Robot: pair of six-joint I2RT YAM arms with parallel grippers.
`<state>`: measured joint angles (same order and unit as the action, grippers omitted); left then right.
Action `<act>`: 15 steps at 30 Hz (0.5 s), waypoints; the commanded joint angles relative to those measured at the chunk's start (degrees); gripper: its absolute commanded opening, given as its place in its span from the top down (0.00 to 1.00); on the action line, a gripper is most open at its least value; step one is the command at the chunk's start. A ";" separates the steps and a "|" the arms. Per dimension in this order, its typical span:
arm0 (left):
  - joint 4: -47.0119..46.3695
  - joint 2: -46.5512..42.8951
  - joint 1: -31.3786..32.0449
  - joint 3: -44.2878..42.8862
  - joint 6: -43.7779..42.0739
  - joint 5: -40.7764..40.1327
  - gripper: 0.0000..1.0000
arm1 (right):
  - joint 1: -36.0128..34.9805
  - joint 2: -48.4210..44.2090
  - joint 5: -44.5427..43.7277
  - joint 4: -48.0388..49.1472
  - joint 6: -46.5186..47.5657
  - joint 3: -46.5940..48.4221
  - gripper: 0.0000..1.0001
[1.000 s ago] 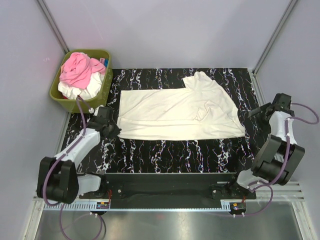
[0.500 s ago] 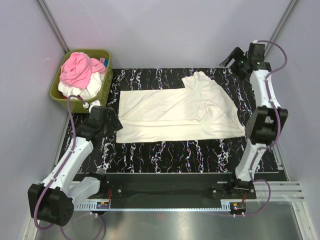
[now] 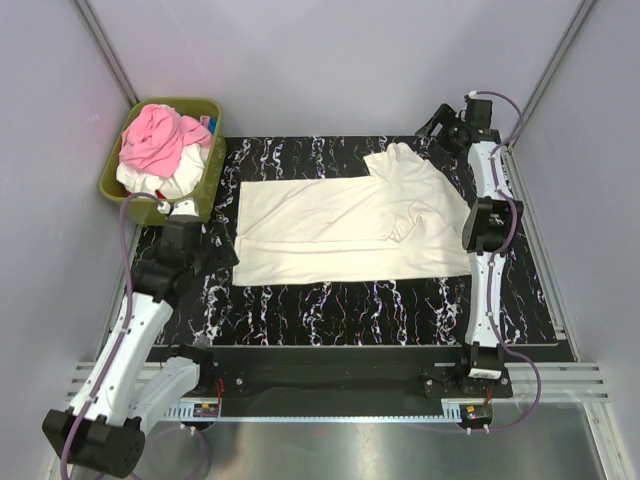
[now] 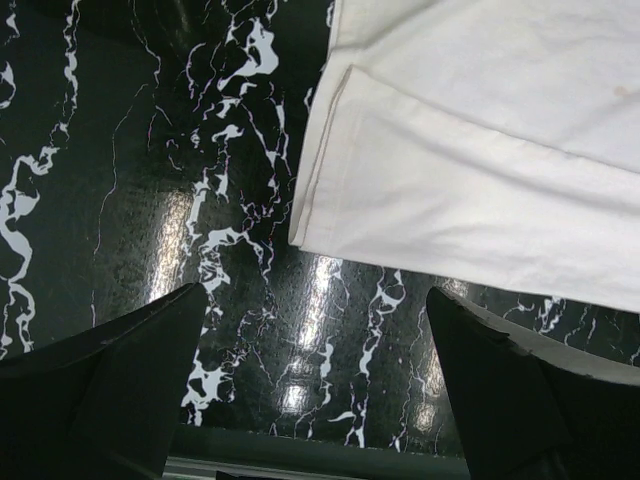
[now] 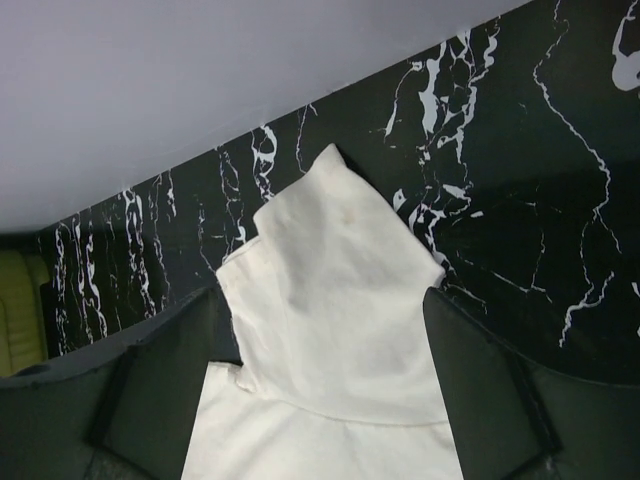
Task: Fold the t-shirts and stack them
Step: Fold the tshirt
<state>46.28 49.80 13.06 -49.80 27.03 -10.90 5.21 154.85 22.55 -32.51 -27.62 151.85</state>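
A cream t-shirt (image 3: 340,225) lies spread on the black marbled table (image 3: 330,300), one sleeve (image 3: 400,160) pointing to the back right. My left gripper (image 3: 222,255) is open just off the shirt's near left corner (image 4: 305,238), and only bare table shows between its fingers (image 4: 110,390). My right gripper (image 3: 432,122) hovers open at the back right, above the sleeve (image 5: 335,290), which lies flat below the gap without touching either finger. More t-shirts, a pink one (image 3: 155,140) and a white one (image 3: 165,185), are piled in the green basket (image 3: 214,165).
The basket stands off the table's back left corner, close to my left arm; its rim (image 5: 15,310) shows at the left edge of the right wrist view. Grey walls close in the back and both sides. A black rail (image 3: 330,360) runs along the near edge.
My left gripper opened, let go of the shirt's near left corner and drew back a little. My right arm swung from the table's right edge to the back right, over the sleeve.
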 commanded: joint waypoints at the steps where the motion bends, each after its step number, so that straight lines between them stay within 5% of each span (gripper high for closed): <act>1: -1.71 -5.40 0.39 0.30 -2.85 2.64 0.01 | -0.91 2.02 -0.75 6.24 0.02 5.09 0.10; 15: -2.69 -7.97 1.00 0.41 -2.94 0.70 0.01 | -4.68 13.73 -5.14 10.01 -7.89 7.41 0.21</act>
<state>45.80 42.35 13.80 -49.36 25.23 -10.20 1.26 166.21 18.94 -22.98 -33.30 157.29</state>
